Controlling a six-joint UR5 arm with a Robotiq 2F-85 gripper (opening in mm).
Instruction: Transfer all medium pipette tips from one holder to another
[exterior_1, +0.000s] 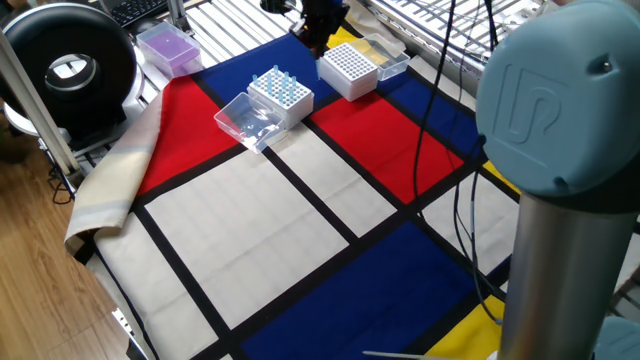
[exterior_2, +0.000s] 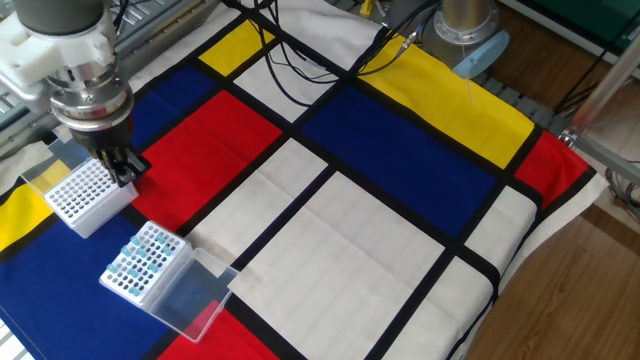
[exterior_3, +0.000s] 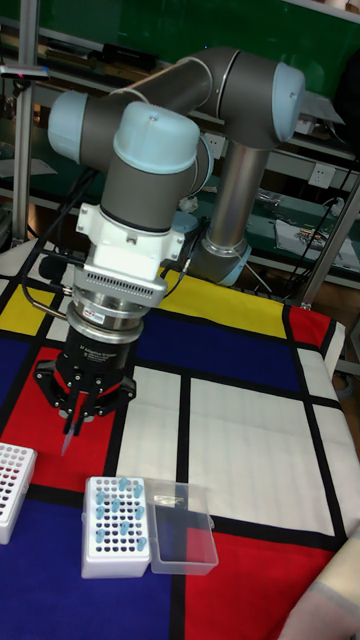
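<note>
Several medium pipette tips (exterior_3: 118, 505) stand in a white holder (exterior_1: 280, 92) with its clear lid (exterior_1: 243, 120) folded open; the holder (exterior_2: 146, 261) also shows in the other fixed view. Beside it sits a second white holder (exterior_2: 79, 194), (exterior_1: 348, 69), (exterior_3: 12, 489), whose holes look empty. My gripper (exterior_3: 76, 418) hangs above the cloth between the two holders, shut on one pale tip (exterior_3: 67, 436) that points straight down. In the other fixed view the gripper (exterior_2: 121, 170) is at the far edge of the second holder. The tip is not visible under the gripper (exterior_1: 317, 33) in one fixed view.
A purple box (exterior_1: 168, 47) and a round black device (exterior_1: 64, 62) stand beyond the cloth's left edge. Black cables (exterior_2: 300, 70) run across the blue and yellow fields. A clear lid (exterior_1: 385, 55) lies behind the second holder. The arm's base column (exterior_1: 565, 190) fills the right.
</note>
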